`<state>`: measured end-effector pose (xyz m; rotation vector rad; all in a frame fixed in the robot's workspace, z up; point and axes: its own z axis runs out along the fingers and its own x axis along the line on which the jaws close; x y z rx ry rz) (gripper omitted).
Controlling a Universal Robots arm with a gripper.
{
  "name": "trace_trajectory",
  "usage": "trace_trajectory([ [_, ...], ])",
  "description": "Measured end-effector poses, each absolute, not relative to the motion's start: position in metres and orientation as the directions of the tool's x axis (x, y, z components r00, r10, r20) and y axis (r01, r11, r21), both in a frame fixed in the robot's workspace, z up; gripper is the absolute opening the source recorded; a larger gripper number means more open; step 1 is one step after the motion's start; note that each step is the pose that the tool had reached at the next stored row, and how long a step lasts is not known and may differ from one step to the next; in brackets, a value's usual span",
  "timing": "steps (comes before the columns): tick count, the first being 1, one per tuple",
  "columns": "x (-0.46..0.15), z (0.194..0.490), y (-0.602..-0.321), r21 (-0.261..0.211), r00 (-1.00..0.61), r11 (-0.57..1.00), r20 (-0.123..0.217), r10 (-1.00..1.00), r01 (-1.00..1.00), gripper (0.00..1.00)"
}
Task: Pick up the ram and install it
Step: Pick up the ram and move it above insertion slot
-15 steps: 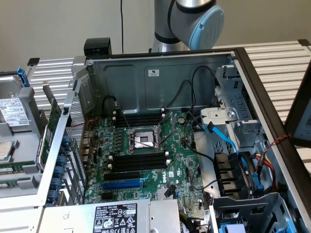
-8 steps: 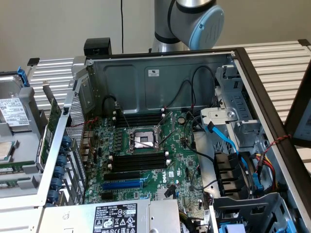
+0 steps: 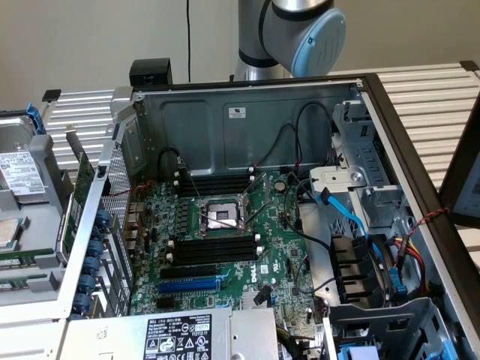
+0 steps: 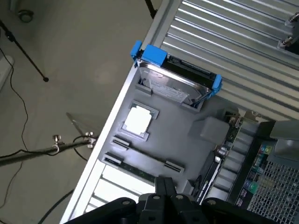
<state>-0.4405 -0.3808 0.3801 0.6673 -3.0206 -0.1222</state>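
Note:
The ram point(image 4: 132, 170) is a thin green stick lying in the outermost holder of a grey parts tray point(image 4: 187, 149), beside the open computer case. My gripper point(image 4: 166, 183) hangs above the tray with its two black fingers point(image 4: 160, 187) pressed together, shut and holding nothing. Its tips hover just past one end of the ram, apart from it. In the exterior view the motherboard point(image 3: 225, 240) lies exposed inside the case, with long black memory slots point(image 3: 214, 250) just below the CPU socket point(image 3: 223, 217) and more above it.
The tray also carries a hard drive in a blue caddy point(image 4: 175, 81) and a CPU chip point(image 4: 138, 119). A green expansion card point(image 3: 81, 196) with a metal bracket stands at the case's side wall. Cables and blue leads point(image 3: 352, 217) crowd the case on the exterior view's right.

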Motion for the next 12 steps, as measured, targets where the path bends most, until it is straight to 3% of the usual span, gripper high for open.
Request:
trace_trajectory([
  [12, -0.4405, 0.3801, -0.3808, 0.083, -0.794, 0.792, 0.022, -0.608, -0.604, 0.10],
])
